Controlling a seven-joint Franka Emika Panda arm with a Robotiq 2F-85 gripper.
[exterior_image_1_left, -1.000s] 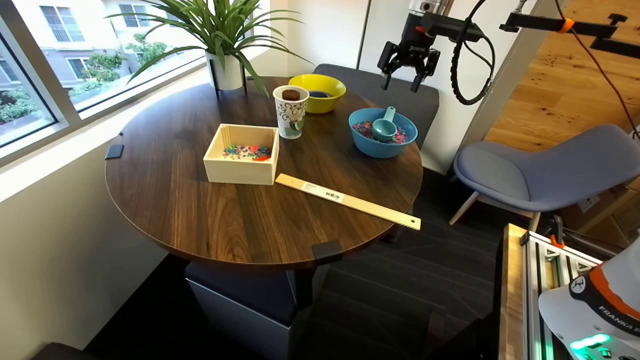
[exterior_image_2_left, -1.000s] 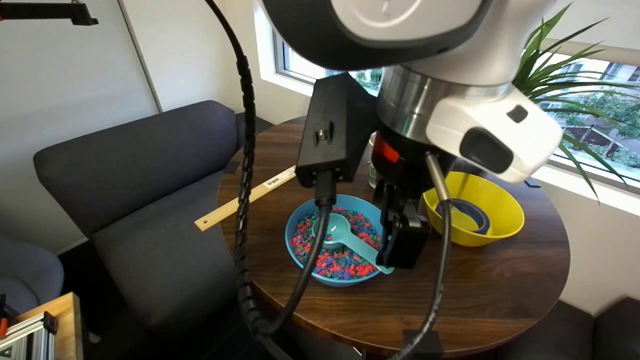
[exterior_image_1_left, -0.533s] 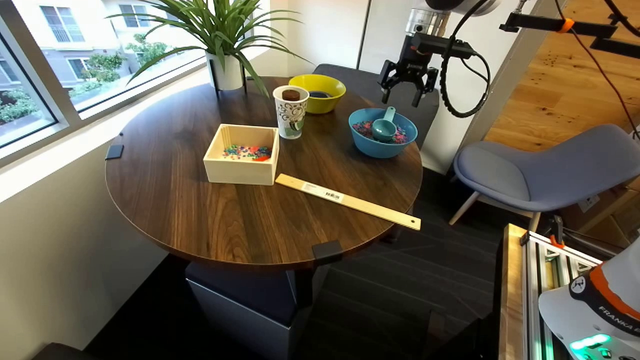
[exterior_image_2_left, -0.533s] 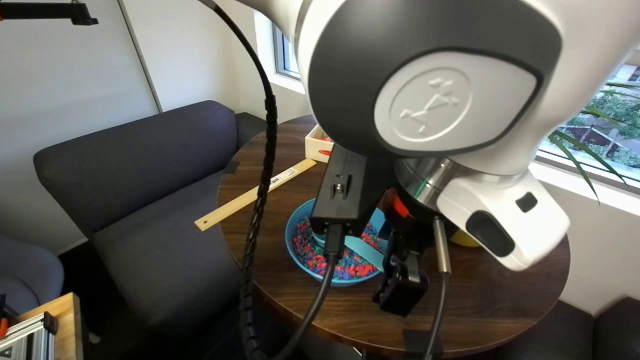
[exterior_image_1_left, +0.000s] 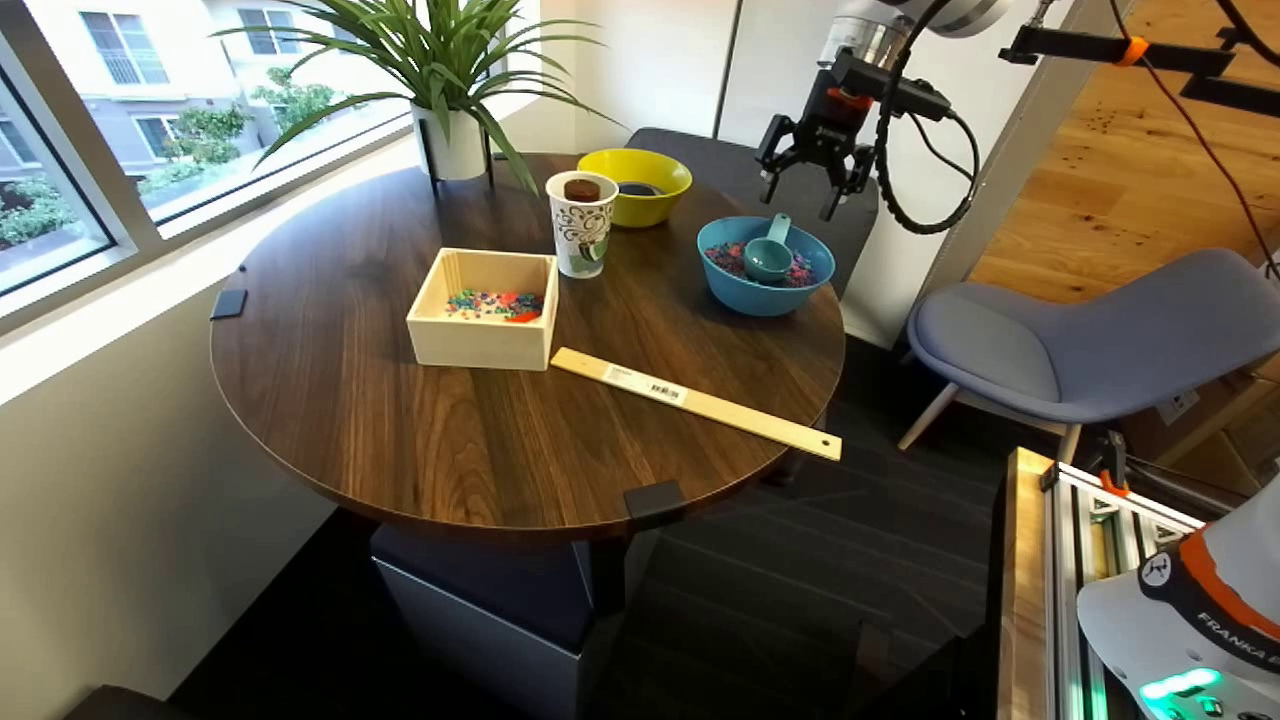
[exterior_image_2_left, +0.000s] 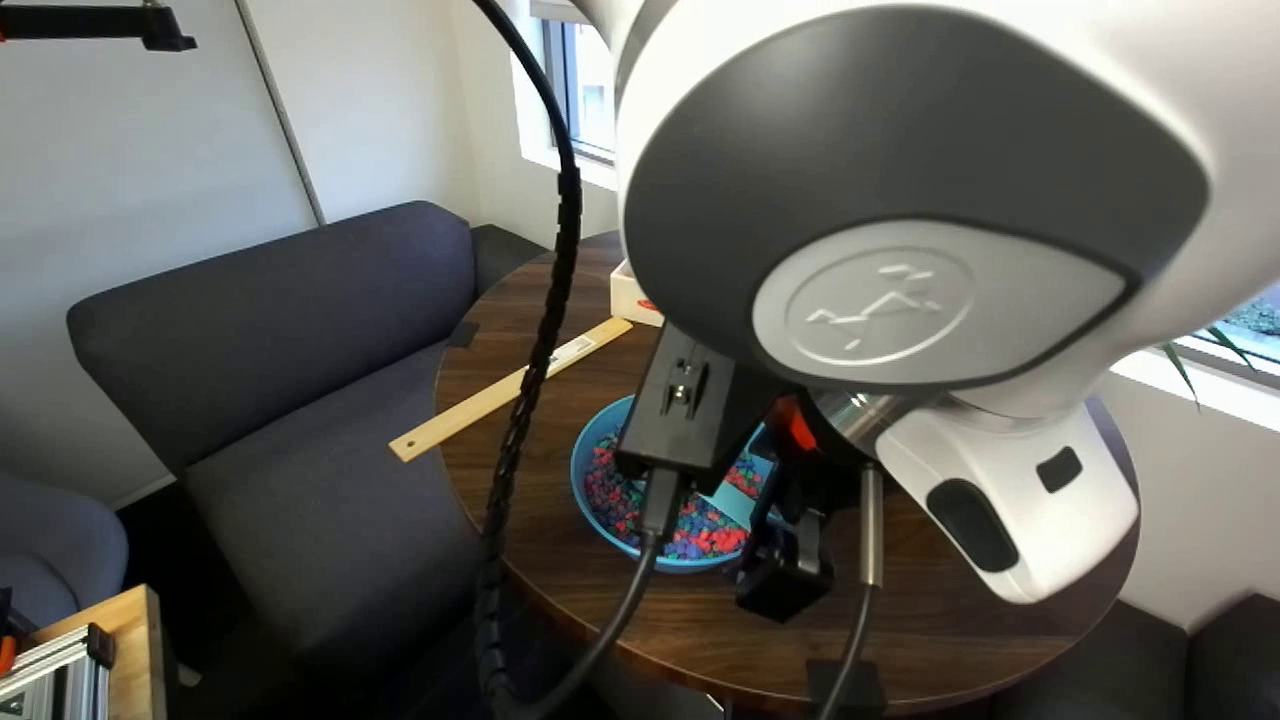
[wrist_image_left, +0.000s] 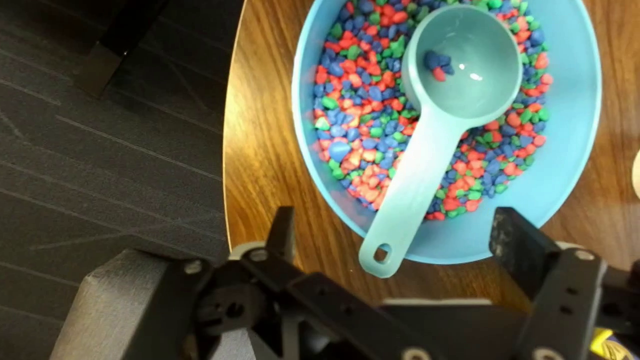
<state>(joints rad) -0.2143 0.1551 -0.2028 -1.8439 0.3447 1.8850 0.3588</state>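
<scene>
Wrist view: one teal plastic scoop (wrist_image_left: 434, 140) lies in a light-blue round plastic bowl (wrist_image_left: 575, 125) near the edge of a round dark-brown wooden counter (wrist_image_left: 265, 165). The scoop has a deep, glossy, round head, mouth facing up, with one red pebble (wrist_image_left: 439, 74) and a small clump of blue pebbles (wrist_image_left: 437, 60) inside. Its straight flat handle crosses the blue bowl's rim and ends past it in a rounded tip with one small hole. Around and beneath the head spread red, blue and green stones (wrist_image_left: 347, 110), too many to count.

The one black two-fingered pincer (wrist_image_left: 395, 227) has its fingers spread wide; here the handle's tip shows in the gap between them. In an exterior view it hangs above the blue bowl, apart from the scoop.

Farther out on the counter, an exterior view shows one each of these: a yellow round bowl (exterior_image_1_left: 645, 210) with something dark blue (exterior_image_1_left: 638, 188) in it; a white patterned paper cup (exterior_image_1_left: 580, 240) with a round brown object (exterior_image_1_left: 581, 190) in its mouth; a square pale wooden box (exterior_image_1_left: 478, 345) with coloured pebbles (exterior_image_1_left: 490, 302) on its bottom; a flat pale wooden strip (exterior_image_1_left: 715, 407) with a white label, one end by the box's corner; and a green long-leaved plant (exterior_image_1_left: 450, 60) in a white pot (exterior_image_1_left: 457, 145).
</scene>
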